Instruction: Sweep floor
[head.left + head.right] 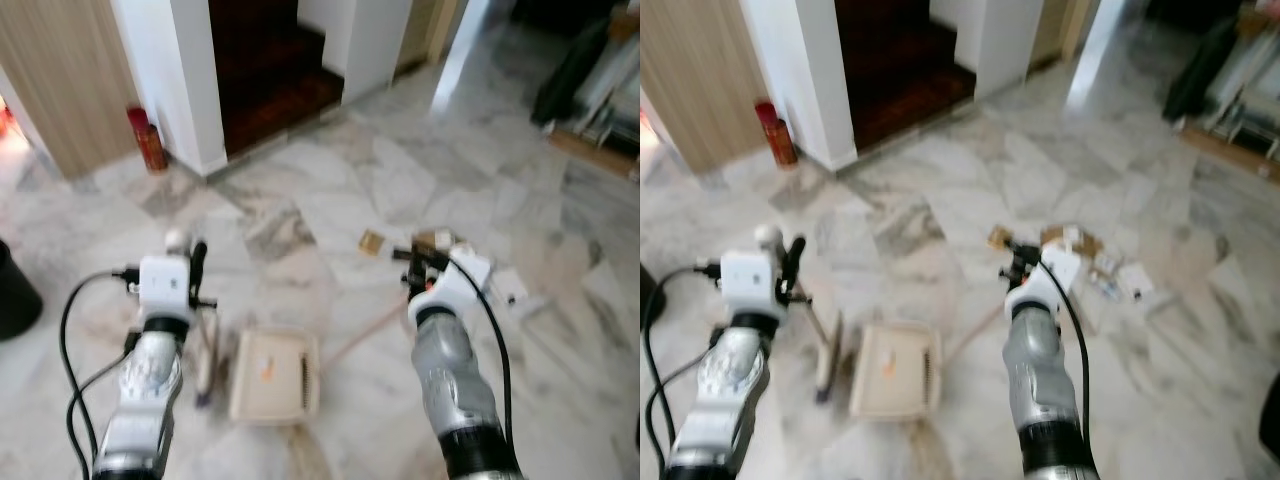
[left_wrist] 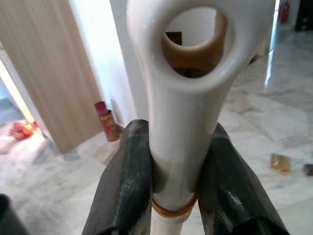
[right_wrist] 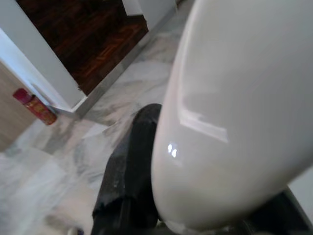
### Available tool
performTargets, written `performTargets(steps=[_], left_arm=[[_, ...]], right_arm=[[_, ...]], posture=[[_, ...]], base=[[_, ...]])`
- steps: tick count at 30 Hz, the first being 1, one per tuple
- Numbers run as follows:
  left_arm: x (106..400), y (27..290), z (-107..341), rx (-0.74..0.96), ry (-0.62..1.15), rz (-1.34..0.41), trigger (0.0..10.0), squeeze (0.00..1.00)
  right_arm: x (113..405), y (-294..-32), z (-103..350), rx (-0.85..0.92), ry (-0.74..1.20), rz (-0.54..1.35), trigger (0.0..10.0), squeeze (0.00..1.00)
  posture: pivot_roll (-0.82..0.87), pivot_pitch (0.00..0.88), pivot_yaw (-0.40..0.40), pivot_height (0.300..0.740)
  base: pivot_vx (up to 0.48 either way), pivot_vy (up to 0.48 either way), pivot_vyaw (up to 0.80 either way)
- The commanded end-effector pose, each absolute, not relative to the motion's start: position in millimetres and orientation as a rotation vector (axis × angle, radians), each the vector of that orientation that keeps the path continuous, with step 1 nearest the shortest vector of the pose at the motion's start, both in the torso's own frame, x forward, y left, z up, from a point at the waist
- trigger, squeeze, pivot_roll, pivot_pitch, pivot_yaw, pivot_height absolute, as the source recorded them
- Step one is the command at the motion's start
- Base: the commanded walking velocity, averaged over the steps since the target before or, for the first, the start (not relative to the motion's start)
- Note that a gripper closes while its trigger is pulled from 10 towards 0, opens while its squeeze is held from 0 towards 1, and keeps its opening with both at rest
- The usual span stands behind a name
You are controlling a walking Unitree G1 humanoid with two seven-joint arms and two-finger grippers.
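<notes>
Two tools in hand over a littered marble floor (image 1: 400, 180). Left gripper (image 1: 195, 265) closed narrow on the white broom handle (image 2: 181, 122), both black fingers (image 2: 129, 181) pressed to the shaft just below its hanging loop. Right gripper (image 1: 418, 262) clamped likewise on the glossy white dustpan handle (image 3: 234, 122), one finger flat against it. Below the left arm, the broom head (image 1: 205, 372) on the tiles, just beside the cream dustpan (image 1: 275, 375), whose thin stick slants up toward the right arm.

Ahead of the right gripper, paper scraps (image 1: 505, 287) and a small brown square (image 1: 372, 241), well apart from the pan. Farther off, a red can (image 1: 150, 148) against the white wall and a black bin (image 1: 14, 295) at the left edge.

Likely light, stiff plastic on both handles, smooth enough to twist or slide within the fingers under a sideways push. Best held as now, high on the shaft, though a lower hold would probably give firmer control of the bristles. Scraps probably light enough to scatter under a hard stroke.
</notes>
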State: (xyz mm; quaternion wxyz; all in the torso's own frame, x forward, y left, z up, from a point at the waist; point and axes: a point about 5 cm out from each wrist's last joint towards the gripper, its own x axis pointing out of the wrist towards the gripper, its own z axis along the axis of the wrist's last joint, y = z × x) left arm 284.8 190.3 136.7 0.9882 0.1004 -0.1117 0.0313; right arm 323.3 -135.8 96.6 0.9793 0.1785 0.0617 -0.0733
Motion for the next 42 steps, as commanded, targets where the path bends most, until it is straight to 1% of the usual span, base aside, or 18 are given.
performTargets(steps=[1,10,16,20,25,39,42], left_arm=[[285.4,183.5,144.5,0.204,-0.264,0.036,10.0,0.0],[285.2,183.1,144.1,0.206,-0.261,0.031,10.0,0.0],[284.8,183.4,144.5,0.207,-0.258,0.031,10.0,0.0],[284.9,183.4,144.6,0.208,-0.258,0.029,10.0,0.0],[285.3,183.1,144.7,0.208,-0.257,0.031,10.0,0.0],[285.5,183.5,145.1,0.208,-0.255,0.033,10.0,0.0],[285.4,183.9,145.2,0.212,-0.255,0.033,10.0,0.0]], right_arm=[[323.3,-140.3,100.3,0.373,0.098,-0.165,10.0,0.0],[323.4,-140.1,100.3,0.374,0.095,-0.168,10.0,0.0],[322.6,-139.6,100.5,0.369,0.095,-0.163,10.0,0.0],[322.4,-139.8,100.4,0.349,0.095,-0.165,10.0,0.0],[322.9,-139.5,101.7,0.349,0.089,-0.158,10.0,0.0],[323.1,-137.7,101.9,0.343,0.092,-0.145,10.0,0.0],[323.1,-136.5,102.1,0.339,0.089,-0.138,10.0,0.0]], posture=[[0.01,0.07,-0.049,0.74],[0.01,0.067,-0.047,0.74],[0.02,0.09,-0.045,0.74],[0.02,0.09,-0.045,0.74],[0.02,0.1,-0.046,0.74],[0.02,0.104,-0.045,0.74],[0.02,0.102,-0.045,0.74]], base=[[0.0,0.386,0.0],[0.0,0.385,0.0],[0.0,0.387,0.0],[0.0,0.386,0.0],[0.0,0.385,0.69],[0.0,0.386,0.0],[0.0,0.387,0.54]])
